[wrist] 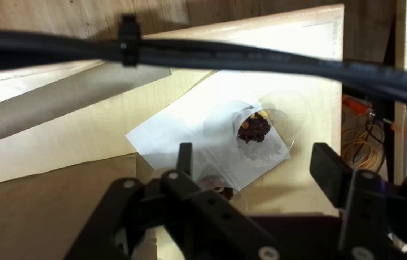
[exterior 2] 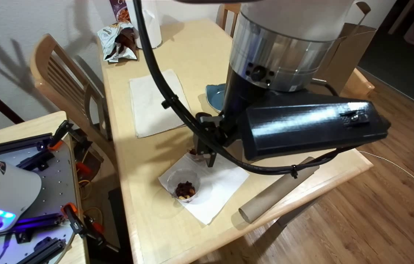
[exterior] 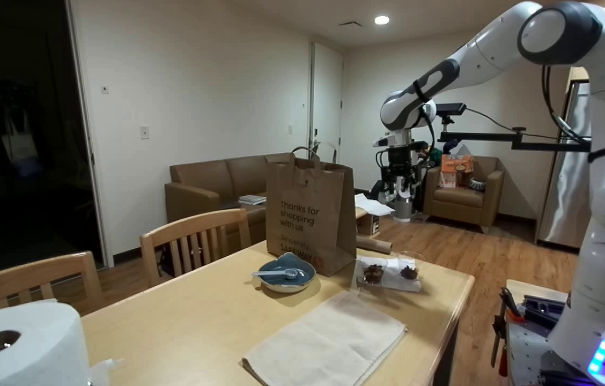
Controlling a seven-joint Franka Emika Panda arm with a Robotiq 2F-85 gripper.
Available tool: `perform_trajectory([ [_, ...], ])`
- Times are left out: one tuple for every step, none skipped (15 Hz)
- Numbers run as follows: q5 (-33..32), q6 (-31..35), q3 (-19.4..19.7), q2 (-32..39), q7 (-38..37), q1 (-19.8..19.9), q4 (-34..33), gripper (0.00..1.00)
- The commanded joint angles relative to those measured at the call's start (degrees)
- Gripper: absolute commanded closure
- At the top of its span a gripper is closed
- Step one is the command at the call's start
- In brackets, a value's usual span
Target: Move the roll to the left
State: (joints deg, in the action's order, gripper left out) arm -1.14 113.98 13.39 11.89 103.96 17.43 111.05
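One brown paper roll (exterior 2: 276, 192) lies on its side near an edge of the wooden table (exterior 2: 188, 51), roughly in line with that edge. Near it, one white napkin (exterior 2: 214, 194) lies flat, with two clear cups (exterior 2: 184, 185) of dried fruit and nuts sitting at its margins. Over the napkin and cups hangs the single gripper (wrist: 256, 164), its two fingers (wrist: 184, 159) spread wide from each other and the roll well apart from both. In the wrist view a strip of tabletop runs between the roll and one brown Safeway paper bag (exterior: 308, 214), which stands upright. Just beside the bag is one blue bowl (exterior: 287, 262) with one spoon (exterior: 275, 273) resting in it, the handle reaching past the rim. One cream cloth (exterior: 329, 340) lies flat near the bowl. At the table's far end in an exterior view, one white paper towel roll (exterior 2: 150, 29) stands on end, with one snack bag (exterior 2: 117, 44) just beside it. An exterior view shows two wooden chairs (exterior: 192, 224) along one side of the table, and beyond them one brown sofa (exterior: 200, 177) and one brown armchair (exterior: 455, 198).
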Motion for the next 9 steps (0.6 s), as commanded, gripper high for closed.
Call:
perform_trajectory([
  [3.53, 0.04, -1.01, 4.42, -3.58, 0.5, -3.26, 0.0],
  [1.63, 0.97, -0.76, 1.4, -2.57, 0.55, -0.5, 0.04],
  [1.78, 0.89, -1.0, 2.33, -2.74, 0.6, -0.95, 0.0],
  [1.82, 0.89, -1.2, 3.12, -2.95, 0.64, -1.39, 0.0],
  [1.82, 0.89, -1.34, 3.68, -3.09, 0.67, -1.71, 0.0],
  [3.32, 6.3, -1.08, 3.81, -9.87, -0.02, -0.87, 0.0],
  [3.79, 8.77, -1.31, 4.25, -11.1, 0.03, -0.71, 0.0],
  [4.47, 11.07, -1.47, 4.95, -13.61, 0.13, -0.64, 0.0],
  [4.8, 14.26, -1.56, 5.44, -15.74, 0.16, -0.16, 0.0],
])
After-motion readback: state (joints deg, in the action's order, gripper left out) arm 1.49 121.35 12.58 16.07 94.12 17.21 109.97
